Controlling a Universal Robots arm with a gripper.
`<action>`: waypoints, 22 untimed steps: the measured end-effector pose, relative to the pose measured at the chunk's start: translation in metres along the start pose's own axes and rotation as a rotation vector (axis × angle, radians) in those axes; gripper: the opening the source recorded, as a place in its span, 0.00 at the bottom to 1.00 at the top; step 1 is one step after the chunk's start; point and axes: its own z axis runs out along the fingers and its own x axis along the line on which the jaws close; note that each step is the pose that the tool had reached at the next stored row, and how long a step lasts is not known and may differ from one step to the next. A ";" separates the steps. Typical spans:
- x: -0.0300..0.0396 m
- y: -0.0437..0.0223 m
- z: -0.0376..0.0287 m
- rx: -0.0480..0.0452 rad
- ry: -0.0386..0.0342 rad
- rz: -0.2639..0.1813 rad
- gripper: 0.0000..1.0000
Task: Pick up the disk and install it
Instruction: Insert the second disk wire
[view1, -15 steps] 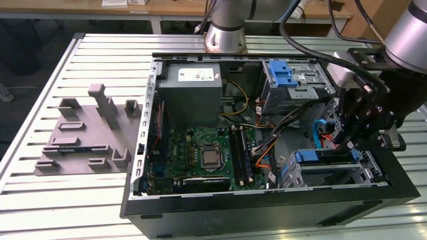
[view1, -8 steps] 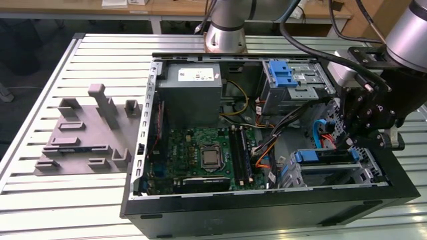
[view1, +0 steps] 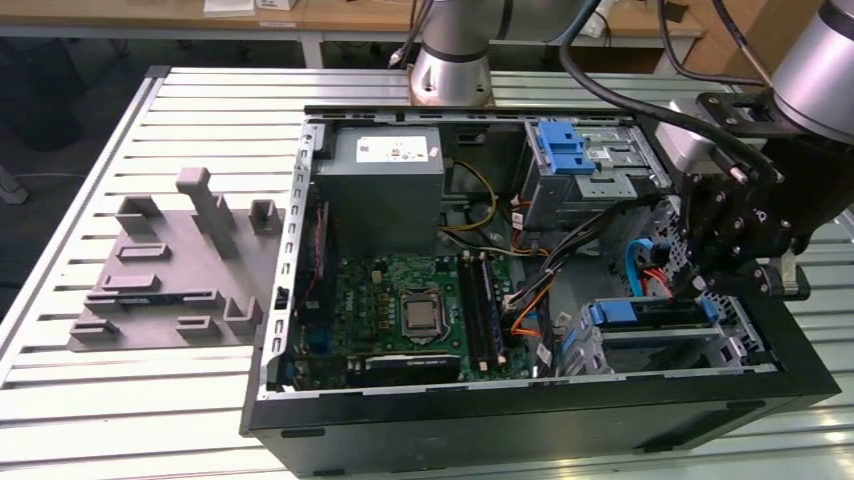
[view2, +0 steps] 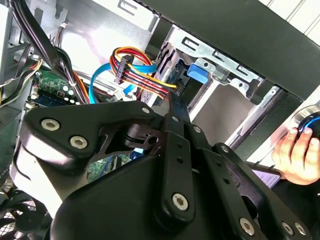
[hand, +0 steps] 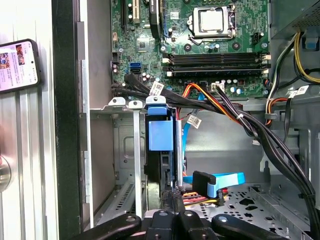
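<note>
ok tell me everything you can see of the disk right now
The disk stands on edge in a slot of the silver metal drive cage at the corner of the open computer case. What shows is mainly its blue plastic carrier: a blue tab end and a dark edge below it. In the exterior view the blue carrier lies along the cage top. The gripper sits right at the disk's end; whether it touches is unclear. Black cables cross just beside the blue tab.

a robotics lab i work in remotely, slatted aluminium bench (view1: 120, 400), opened computer case (view1: 534, 420), grey fixture block (view1: 174, 270)
</note>
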 end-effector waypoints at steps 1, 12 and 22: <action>0.0000 0.0000 0.0000 0.0000 0.0000 0.000 0.11; 0.0002 0.0052 -0.0002 0.0007 0.0000 0.000 0.11; 0.0010 0.0075 -0.0154 0.0011 -0.0001 0.000 0.11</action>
